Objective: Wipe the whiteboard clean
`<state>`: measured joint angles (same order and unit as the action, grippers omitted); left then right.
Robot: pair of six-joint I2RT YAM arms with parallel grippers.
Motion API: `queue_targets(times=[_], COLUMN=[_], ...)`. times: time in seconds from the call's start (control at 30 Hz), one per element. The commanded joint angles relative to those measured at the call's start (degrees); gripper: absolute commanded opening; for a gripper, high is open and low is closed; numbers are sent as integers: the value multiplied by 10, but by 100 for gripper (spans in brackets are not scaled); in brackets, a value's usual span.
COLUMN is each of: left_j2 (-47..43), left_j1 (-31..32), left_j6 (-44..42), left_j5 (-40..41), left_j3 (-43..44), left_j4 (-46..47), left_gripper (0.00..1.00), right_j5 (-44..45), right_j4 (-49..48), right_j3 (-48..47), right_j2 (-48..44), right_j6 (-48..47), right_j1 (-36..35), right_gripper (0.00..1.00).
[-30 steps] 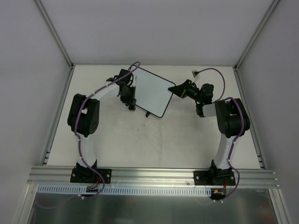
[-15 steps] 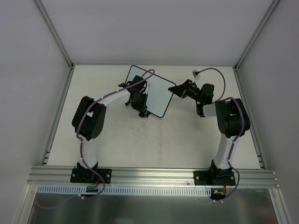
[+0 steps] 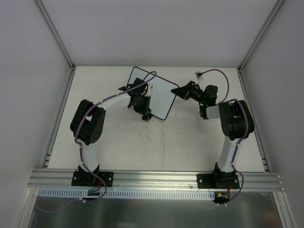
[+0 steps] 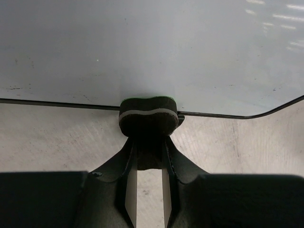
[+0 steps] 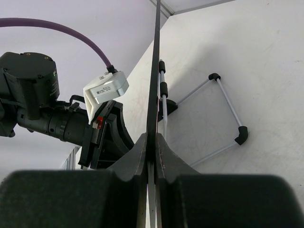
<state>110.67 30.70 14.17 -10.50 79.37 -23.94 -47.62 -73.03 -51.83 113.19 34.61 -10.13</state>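
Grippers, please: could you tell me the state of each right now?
The left gripper is shut on the eraser.
The right gripper is shut on the edge of the whiteboard.

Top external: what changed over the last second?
The left arm swung right. Its left pincer, shut on the eraser, went right along the whiteboard's front edge in the first half second. Since then only the elbow has drifted slightly left. The board's far corner stayed in place. Unchanged: the right pincer stays clamped on the board's right corner.
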Motion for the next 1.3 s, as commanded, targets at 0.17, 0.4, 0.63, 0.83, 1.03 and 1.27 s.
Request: queue_targets(times=[0.17,0.4,0.63,0.83,1.03,1.27], left_j2=[-106,-159,-174,-201,-201,-201], left_j1=[-57,-101,-163,-185,-208,-218], left_j6=[-1,33,124,164,169,168], left_j5=[-30,52,100,146,146,134], left_j3=[-3,-40,-111,-181,-227,-244], left_j4=[27,28,28,28,28,30], left_gripper=[0,0,0,0,0,15], right_j5=[-42,-40,-41,-40,-40,-39], right_j4=[-147,-148,-147,-147,-147,-147], right_j3=[-7,-11,-13,-13,-11,-11], right_j2=[-46,-43,-41,-40,-39,-38], right_j6=[26,27,28,26,27,25], right_j1=[-11,-11,-10,-11,-10,-11], right_gripper=[0,0,1,1,2,4])
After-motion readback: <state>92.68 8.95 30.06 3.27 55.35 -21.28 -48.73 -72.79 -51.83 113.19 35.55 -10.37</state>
